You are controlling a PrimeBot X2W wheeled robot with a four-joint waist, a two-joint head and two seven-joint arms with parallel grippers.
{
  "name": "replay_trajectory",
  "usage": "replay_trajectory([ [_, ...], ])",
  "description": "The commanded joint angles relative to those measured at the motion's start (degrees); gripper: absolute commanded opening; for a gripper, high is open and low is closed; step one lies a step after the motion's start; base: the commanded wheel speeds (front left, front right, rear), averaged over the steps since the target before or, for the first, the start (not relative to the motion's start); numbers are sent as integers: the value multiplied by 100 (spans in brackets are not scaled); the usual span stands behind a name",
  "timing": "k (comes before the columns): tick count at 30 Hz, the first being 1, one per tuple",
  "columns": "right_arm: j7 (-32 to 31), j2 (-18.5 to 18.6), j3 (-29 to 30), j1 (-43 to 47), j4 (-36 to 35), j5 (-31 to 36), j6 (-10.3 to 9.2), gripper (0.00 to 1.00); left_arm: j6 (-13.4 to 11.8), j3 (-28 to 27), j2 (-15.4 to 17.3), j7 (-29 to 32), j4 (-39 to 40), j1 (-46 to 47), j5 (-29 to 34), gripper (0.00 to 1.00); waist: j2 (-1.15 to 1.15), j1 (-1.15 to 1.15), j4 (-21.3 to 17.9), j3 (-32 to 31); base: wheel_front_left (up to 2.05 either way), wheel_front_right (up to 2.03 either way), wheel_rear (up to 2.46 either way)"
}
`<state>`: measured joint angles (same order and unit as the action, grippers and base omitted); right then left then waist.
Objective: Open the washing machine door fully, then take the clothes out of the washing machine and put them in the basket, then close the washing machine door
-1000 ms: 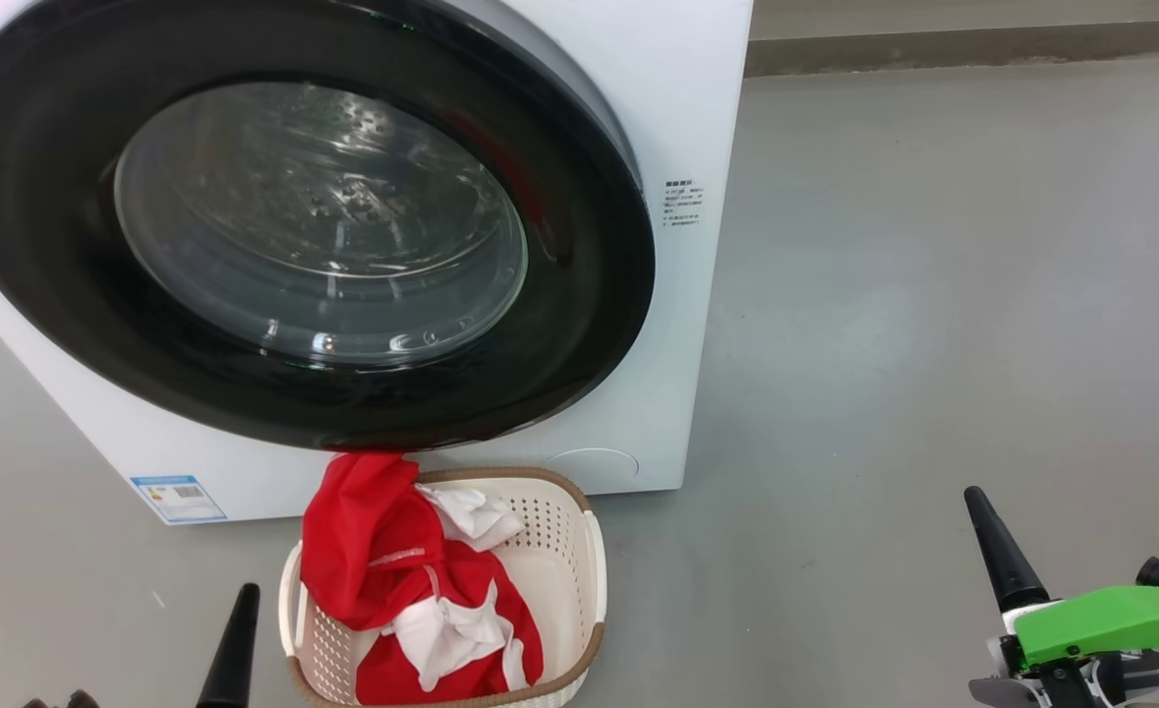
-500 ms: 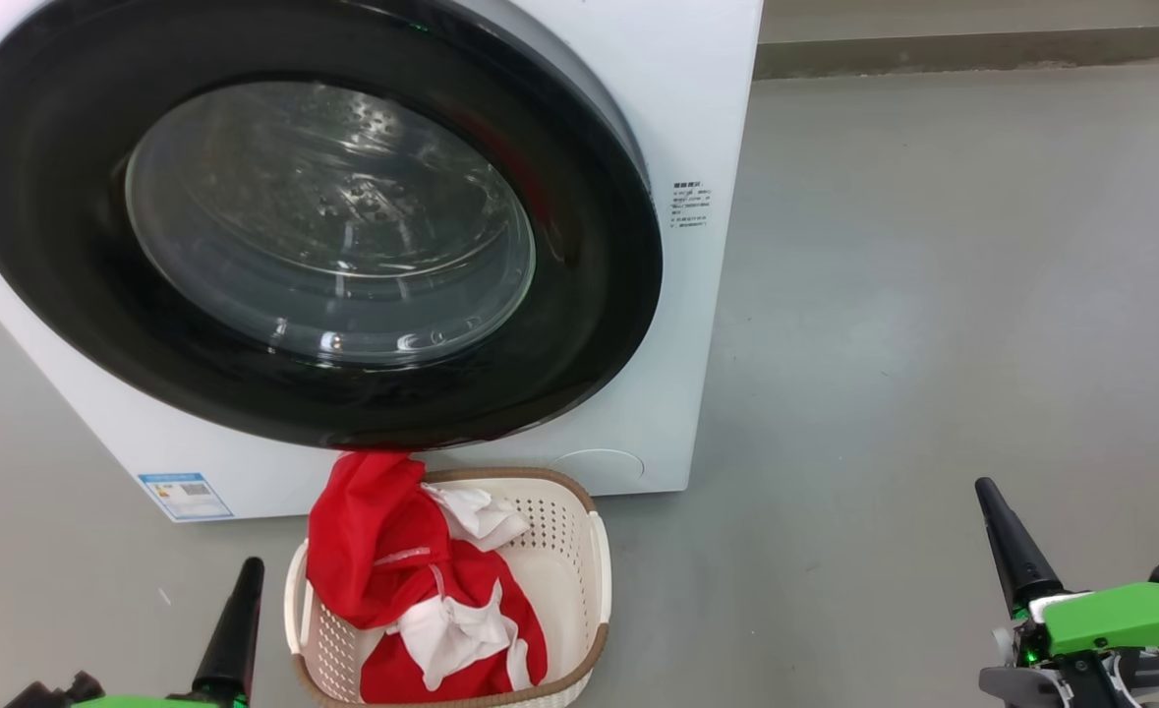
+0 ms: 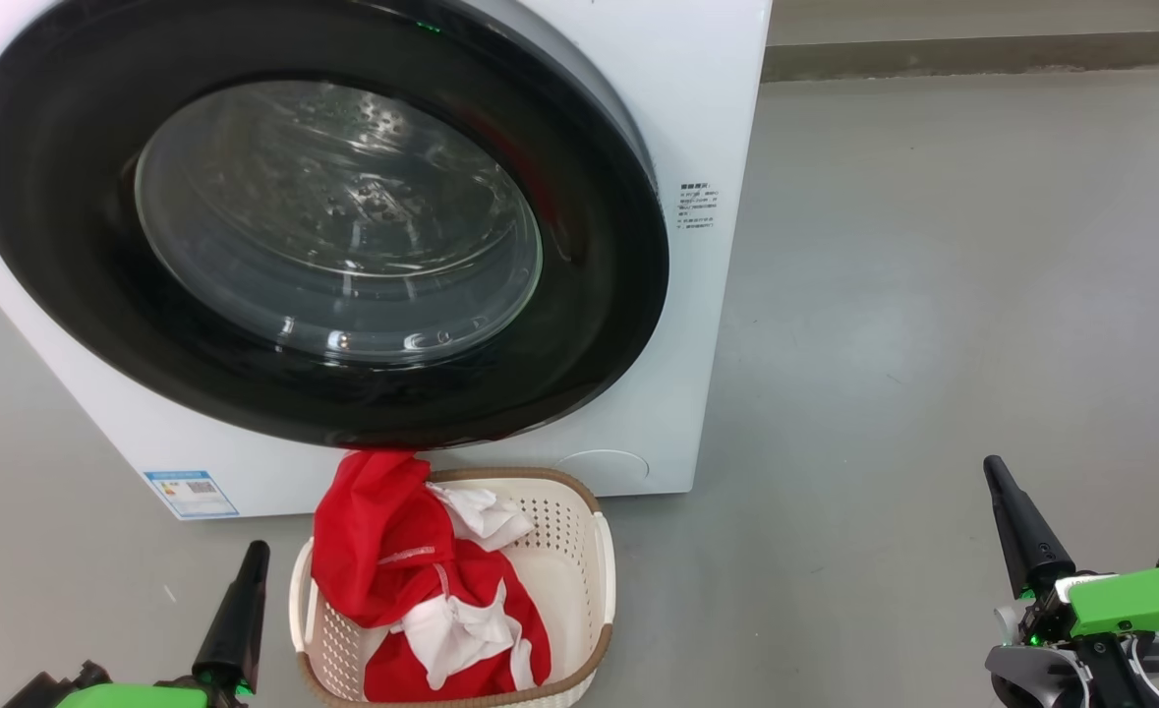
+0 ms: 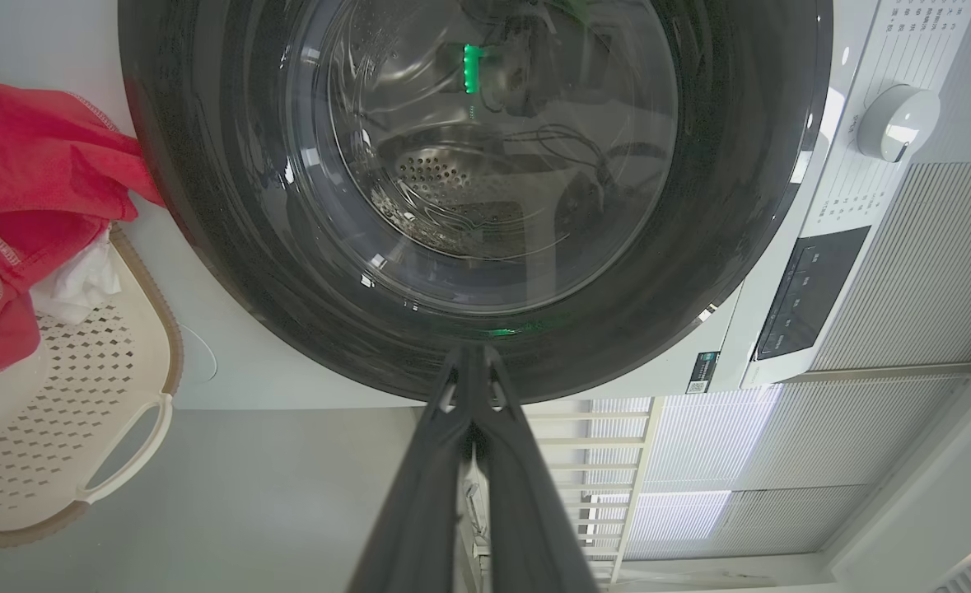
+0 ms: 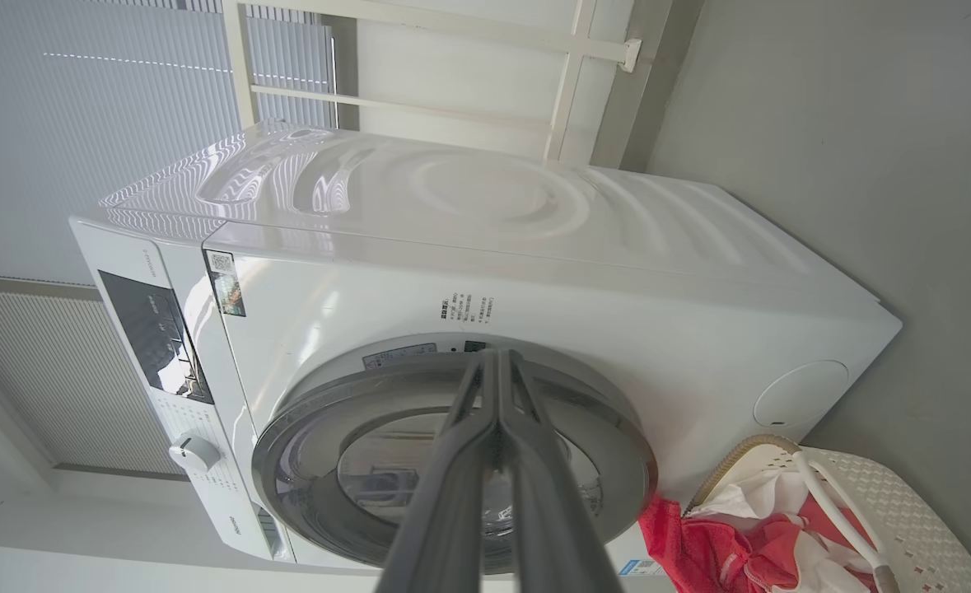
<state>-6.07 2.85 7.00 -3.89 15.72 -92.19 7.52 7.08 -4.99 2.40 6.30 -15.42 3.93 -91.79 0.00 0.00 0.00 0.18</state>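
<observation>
At 7 o'clock our left tool (image 3: 257, 551) and at 4 o'clock our right tool (image 3: 994, 470) point upward, arms held low, fingers clenched on nothing. At 6 o'clock the basket (image 3: 579, 497) holds the clothes (image 3: 382, 560). Beyond, at 11 o'clock, the washing machine door (image 3: 599, 324) sits closed on the washing machine (image 3: 707, 98).

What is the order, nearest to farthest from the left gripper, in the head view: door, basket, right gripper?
1. The basket, just right of the left gripper.
2. The door, ahead and higher.
3. The right gripper, at the far right.
</observation>
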Motion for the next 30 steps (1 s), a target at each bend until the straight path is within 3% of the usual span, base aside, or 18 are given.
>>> replay_trajectory([
  [1,-24,22,-70,-227,-171,-15,-3,0,41,-155,48,20,139,226,-36,0,0,0,0,0,0,0,0],
  [30,-32,15,-60,-228,-170,-7,-3,0,41,-154,48,19,139,226,-37,0,0,0,0,0,0,0,0],
])
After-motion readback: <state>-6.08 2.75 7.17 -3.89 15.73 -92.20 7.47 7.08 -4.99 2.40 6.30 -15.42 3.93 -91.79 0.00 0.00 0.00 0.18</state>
